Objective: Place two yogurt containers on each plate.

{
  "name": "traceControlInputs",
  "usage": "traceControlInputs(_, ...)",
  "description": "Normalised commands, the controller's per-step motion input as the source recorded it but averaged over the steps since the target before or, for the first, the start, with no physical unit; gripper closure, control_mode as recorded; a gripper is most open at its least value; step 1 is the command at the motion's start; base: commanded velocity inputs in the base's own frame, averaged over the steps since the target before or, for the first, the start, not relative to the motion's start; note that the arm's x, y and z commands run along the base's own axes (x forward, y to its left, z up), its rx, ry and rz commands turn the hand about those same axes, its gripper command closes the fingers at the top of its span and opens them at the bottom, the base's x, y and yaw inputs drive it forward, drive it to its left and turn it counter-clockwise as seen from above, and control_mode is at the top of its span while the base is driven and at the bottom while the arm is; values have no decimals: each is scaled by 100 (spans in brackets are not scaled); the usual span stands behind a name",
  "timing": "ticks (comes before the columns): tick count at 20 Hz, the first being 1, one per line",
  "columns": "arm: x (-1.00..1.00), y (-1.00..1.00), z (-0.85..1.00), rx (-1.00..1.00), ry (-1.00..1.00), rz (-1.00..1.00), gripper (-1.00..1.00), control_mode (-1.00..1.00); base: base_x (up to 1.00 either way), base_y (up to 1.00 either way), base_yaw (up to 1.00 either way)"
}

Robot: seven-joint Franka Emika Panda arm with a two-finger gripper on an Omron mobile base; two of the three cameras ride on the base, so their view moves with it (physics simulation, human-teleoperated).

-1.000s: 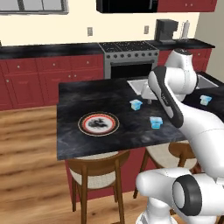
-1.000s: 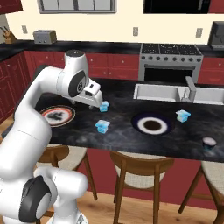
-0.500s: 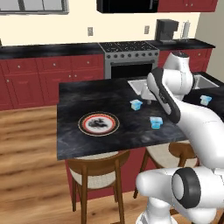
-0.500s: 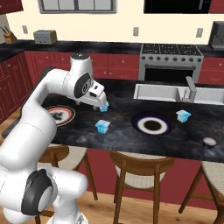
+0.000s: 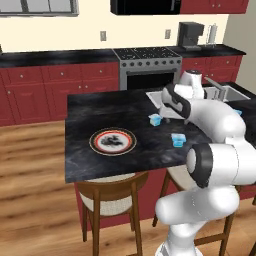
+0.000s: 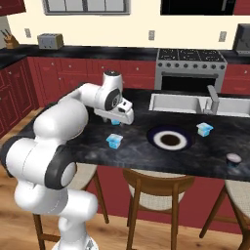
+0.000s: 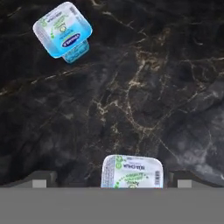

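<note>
My gripper [image 7: 113, 183] is open, low over the dark marble island. One yogurt container [image 7: 132, 171], light blue with a white printed lid, stands ahead of its fingertips [image 7: 43, 179], untouched. A second yogurt container [image 7: 63, 30] lies further off on the counter. From the right base view, the gripper [image 6: 120, 119] partly hides one cup [image 6: 115, 122], another cup [image 6: 114, 141] sits nearer the front edge, and a third [image 6: 204, 129] stands right of the navy plate [image 6: 169, 139]. The white plate with red-orange rings [image 5: 112, 141] lies left of the cups [image 5: 155, 119] [image 5: 178, 139].
A sink [image 6: 178, 102] with a faucet [image 6: 211, 100] is set into the island behind the navy plate. A small grey dish [image 6: 233, 158] sits at the front right. Wooden stools [image 6: 156, 188] stand under the front edge. Stove [image 5: 147, 62] along the back wall.
The hand has swung right and is still above the counter near the yogurt containers, with no cup between the fingertips. The jaws stayed open. The cups and plates have not moved.
</note>
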Motion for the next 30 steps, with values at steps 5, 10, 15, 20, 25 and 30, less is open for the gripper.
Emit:
traceControlInputs(5, 8, 0, -44, 1, 11, -1, -100, -100, 0, 0, 0)
traceControlInputs(10, -5, 0, -41, 0, 17, 0, -100, -100, 0, 0, 0)
traceControlInputs(15, -66, 0, -12, 0, 1, 0, -100, -100, 0, 0, 0)
traceControlInputs(20, -16, 2, -2, -1, -1, 0, -100, -100, 0, 0, 0)
traceControlInputs(25, 15, 1, -8, -3, 0, 0, -100, -100, 0, 0, 0)
traceControlInputs(30, 35, -9, -10, 0, 0, 0, -100, -100, 0, 0, 0)
